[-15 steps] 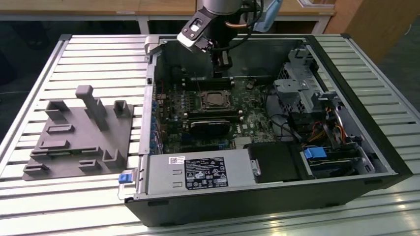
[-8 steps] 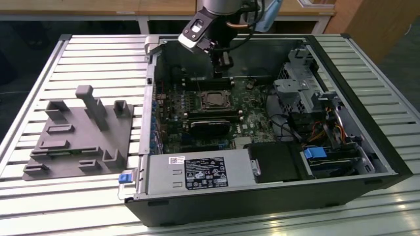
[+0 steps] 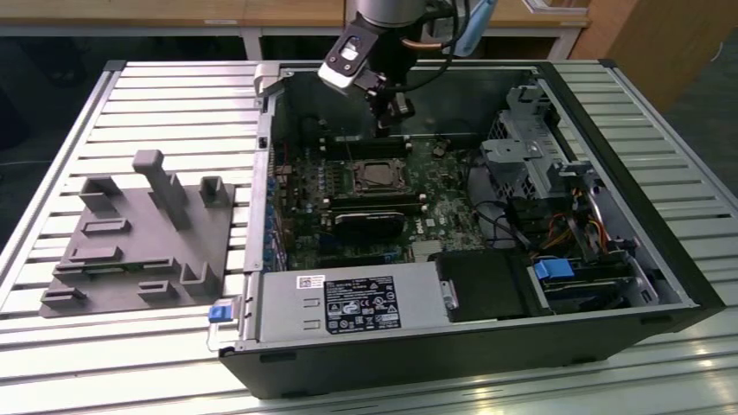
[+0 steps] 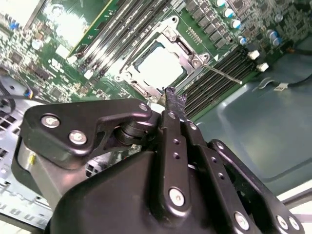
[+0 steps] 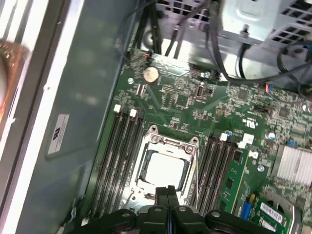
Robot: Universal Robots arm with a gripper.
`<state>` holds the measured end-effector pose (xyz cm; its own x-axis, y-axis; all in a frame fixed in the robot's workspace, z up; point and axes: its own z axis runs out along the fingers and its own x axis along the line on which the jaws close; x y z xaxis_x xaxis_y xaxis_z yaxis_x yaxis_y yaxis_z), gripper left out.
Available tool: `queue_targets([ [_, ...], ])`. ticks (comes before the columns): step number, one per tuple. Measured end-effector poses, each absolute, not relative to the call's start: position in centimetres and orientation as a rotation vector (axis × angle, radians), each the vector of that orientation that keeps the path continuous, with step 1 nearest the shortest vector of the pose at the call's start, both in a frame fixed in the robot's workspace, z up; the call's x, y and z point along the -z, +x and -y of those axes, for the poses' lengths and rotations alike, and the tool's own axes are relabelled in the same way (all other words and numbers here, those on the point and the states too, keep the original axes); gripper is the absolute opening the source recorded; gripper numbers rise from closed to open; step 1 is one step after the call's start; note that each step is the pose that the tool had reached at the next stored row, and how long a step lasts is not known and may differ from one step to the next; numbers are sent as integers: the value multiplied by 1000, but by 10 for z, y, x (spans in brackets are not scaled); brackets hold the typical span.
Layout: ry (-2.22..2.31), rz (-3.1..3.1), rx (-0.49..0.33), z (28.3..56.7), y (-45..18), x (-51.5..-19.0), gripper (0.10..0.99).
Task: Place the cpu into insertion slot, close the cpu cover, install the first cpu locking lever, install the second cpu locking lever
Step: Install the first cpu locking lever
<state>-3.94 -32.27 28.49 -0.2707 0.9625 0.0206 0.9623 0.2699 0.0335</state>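
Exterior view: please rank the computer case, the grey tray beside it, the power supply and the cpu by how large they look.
Largest to smallest:
1. computer case
2. grey tray
3. power supply
4. cpu, by far the smallest

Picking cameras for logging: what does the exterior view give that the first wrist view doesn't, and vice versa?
The exterior view adds the grey fixture tray on the slatted table, the power supply and the whole open case. The first wrist view adds board detail: the coin battery and the memory slots flanking the socket. Both show the cpu seated in the insertion slot, with the claw close by it.
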Motion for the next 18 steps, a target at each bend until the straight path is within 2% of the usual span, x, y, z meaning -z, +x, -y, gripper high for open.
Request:
queue_targets([
  [18, 1465, -2781, -62, 323, -39, -284, 106],
])
